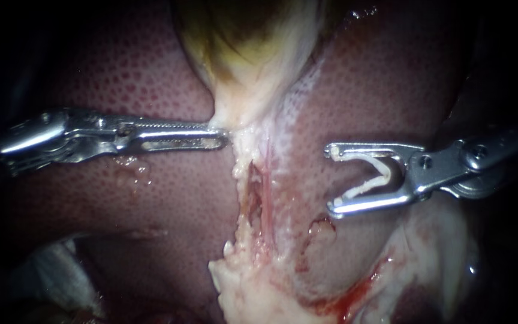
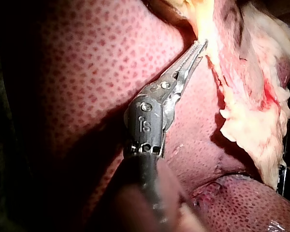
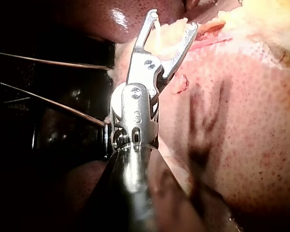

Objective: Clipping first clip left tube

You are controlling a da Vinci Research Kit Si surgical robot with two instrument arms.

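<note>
My left instrument comes in level across the liver; its long toothed jaws are shut on the pale tissue at the gallbladder's neck. Below that grip, a thin pink tube runs down through the stripped whitish tissue. I cannot tell which tube it is. My right instrument hovers to the right of the tube, apart from it. Its jaws stand wide apart and hold an open white clip between them. The left wrist view shows the left instrument's jaws at the tissue edge. The right wrist view shows the clip.
Ragged pale fatty tissue hangs at the bottom centre, with a streak of blood beside it. White gauze lies at the lower left. Liver surface flanks the dissected strip on both sides.
</note>
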